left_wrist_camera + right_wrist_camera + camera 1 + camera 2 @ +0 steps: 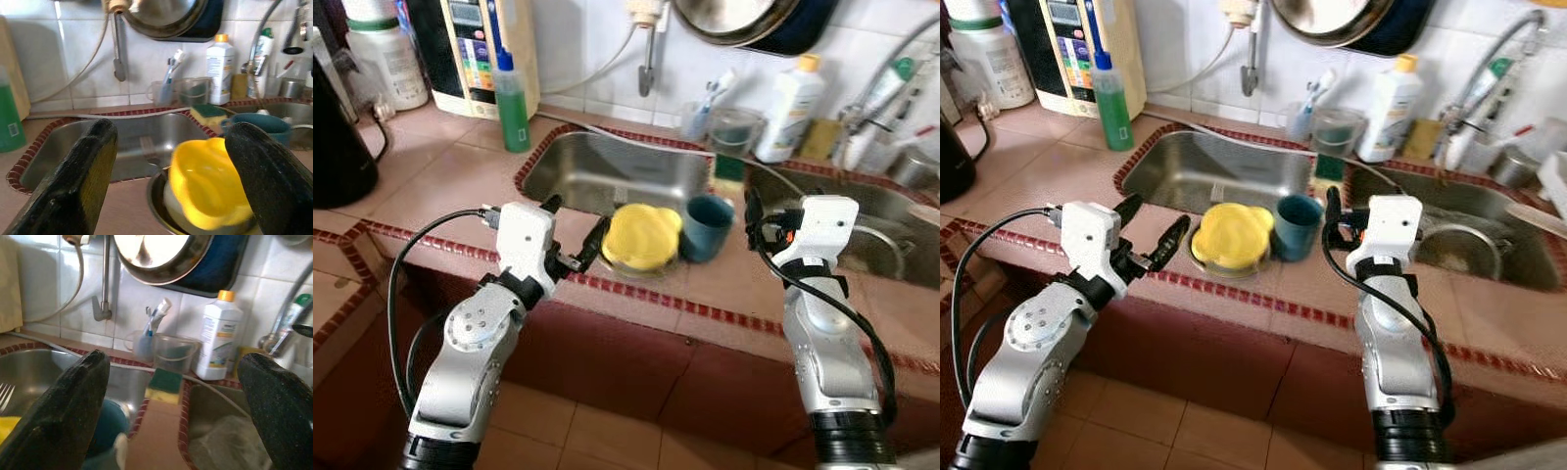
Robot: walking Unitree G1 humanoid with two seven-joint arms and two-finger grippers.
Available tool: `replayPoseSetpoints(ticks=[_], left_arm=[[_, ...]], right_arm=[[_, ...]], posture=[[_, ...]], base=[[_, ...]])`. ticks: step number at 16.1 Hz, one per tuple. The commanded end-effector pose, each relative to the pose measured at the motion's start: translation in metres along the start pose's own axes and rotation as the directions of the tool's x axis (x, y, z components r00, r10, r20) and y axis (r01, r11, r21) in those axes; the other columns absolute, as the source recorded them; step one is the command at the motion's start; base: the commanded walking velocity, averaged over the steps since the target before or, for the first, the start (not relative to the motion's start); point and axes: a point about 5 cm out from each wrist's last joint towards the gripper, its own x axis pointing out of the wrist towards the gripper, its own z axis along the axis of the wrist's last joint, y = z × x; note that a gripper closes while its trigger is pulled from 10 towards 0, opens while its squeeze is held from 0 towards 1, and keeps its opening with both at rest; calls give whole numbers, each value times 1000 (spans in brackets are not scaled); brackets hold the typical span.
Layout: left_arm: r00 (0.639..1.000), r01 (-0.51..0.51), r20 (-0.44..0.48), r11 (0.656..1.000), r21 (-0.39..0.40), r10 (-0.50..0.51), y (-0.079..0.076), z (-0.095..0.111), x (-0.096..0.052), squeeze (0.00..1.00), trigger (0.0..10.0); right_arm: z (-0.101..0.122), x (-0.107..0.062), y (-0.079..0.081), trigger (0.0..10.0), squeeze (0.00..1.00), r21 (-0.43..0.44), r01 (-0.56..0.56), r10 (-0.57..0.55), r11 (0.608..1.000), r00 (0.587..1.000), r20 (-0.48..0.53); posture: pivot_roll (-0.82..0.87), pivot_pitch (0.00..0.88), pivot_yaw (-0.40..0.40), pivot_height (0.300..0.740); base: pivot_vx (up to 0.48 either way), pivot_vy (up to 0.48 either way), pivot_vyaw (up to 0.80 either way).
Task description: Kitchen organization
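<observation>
A yellow plastic bowl [642, 235] sits tilted inside a steel bowl [159, 208] on the counter's front strip, just before the left sink [617, 166]. A teal cup [707, 227] stands touching its right side. My left gripper [576, 230] is open, just left of the yellow bowl and level with it, with nothing between its fingers [78, 181]. My right gripper [176, 364] is open too, right of the cup, pointing at the green-and-yellow sponge [165, 384] on the divider between the sinks.
The right sink [881, 235] holds a steel pot. Along the back stand a green soap bottle [513, 103], a white bottle [788, 108], a toothbrush cup [697, 117] and a clear tub [734, 127]. A black kettle [337, 137] is far left. A pan [744, 20] hangs above.
</observation>
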Motion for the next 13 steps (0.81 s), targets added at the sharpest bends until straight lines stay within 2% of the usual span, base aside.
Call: replayPoseSetpoints(ticks=[1, 2, 5, 8, 13], left_arm=[[1000, 11, -7, 1000, -4, -11, -1, 0, 2, 0, 10000], [1000, 10, -5, 1000, -4, -10, -1, 0, 2, 0, 10000], [999, -18, 38, 1000, -1, 18, -1, 4, 3, 0, 10000], [1000, -17, 24, 1000, -2, 17, -2, 3, 3, 0, 10000], [1000, 14, 25, 1000, 10, -14, -7, 4, 1, 0, 10000]], right_arm=[[5, 3, -2, 10000, 0, -6, 5, -5, 1000, 1000, 18], [5, 3, -1, 10000, 0, -10, 3, -2, 1000, 1000, 20], [5, 3, -1, 10000, 0, -13, -4, 4, 1000, 1000, 24], [6, 4, -1, 10000, 0, -15, -7, 8, 1000, 1000, 25], [9, 5, -12, 10000, 0, -37, -6, 7, 999, 999, 35]], posture=[[9, 0, -70, 732], [8, 0, -71, 732], [8, 0, -72, 732], [8, 0, -72, 732], [6, 0, -71, 732]], base=[[409, 0, 0], [360, 0, 0], [0, 0, 0], [0, 0, 0], [0, 0, 0]])
